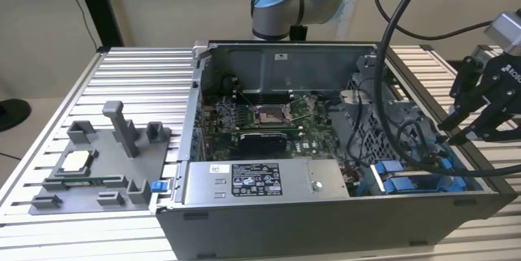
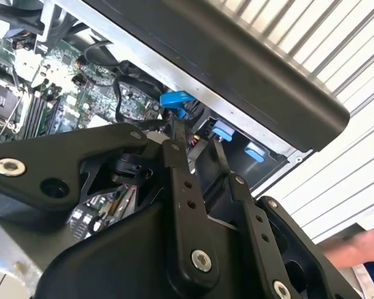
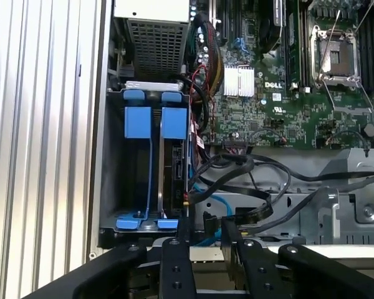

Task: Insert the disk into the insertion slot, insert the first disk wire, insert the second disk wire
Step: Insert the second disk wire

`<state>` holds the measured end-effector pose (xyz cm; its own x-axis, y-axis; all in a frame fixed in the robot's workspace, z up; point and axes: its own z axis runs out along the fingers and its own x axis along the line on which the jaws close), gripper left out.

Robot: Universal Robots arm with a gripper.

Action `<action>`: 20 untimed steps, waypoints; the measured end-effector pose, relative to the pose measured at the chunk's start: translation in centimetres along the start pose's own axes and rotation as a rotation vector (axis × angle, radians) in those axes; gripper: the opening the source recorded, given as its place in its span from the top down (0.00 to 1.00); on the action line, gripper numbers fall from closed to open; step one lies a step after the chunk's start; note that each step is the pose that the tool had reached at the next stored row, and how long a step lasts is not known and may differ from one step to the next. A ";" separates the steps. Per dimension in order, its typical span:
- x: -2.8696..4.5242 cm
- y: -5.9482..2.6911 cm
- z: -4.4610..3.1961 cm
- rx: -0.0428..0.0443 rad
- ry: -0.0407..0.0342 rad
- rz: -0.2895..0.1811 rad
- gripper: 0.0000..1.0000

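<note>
The black, link-armed gripper (image 1: 456,135) hung over the open dark-grey metal computer case (image 1: 326,224) at the exterior view's right, above the corner that held the drive bay. Its jaws stood parted and grasped nothing; in the first wrist view the 2 black fingers (image 3: 174,261) left a clear gap between them.

The insertion slot (image 3: 137,187), a narrow grey metal bay with blue plastic guide rails, sat in the case corner just beside the grey labelled power-supply box (image 1: 260,182). The disk (image 3: 174,171), a thin dark slab seen edge-on with a bright blue plastic carrier, stood inside the slot, in the compartment nearer the green motherboard (image 3: 268,93). The compartment alongside looked dark.

Black cables (image 3: 249,168) and a thin blue cable (image 3: 215,199) looped between the bay and the motherboard, near the disk's end; whether any was plugged into the disk could not be told.

The case rested on a silver ribbed aluminium table (image 1: 138,66). A flat grey fixture plate (image 1: 89,178) lay on it at the exterior view's left, well apart from the gripper. A person's hand (image 2: 355,246) showed over the table slats in the second wrist view.
</note>
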<state>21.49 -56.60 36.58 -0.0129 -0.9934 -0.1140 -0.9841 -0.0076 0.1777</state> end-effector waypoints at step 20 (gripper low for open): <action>0.05 -0.14 0.42 -0.0046 -0.0229 -0.037 0.00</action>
<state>21.55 -56.61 36.14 0.0196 -0.9895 -0.1430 -0.9831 -0.0451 0.1774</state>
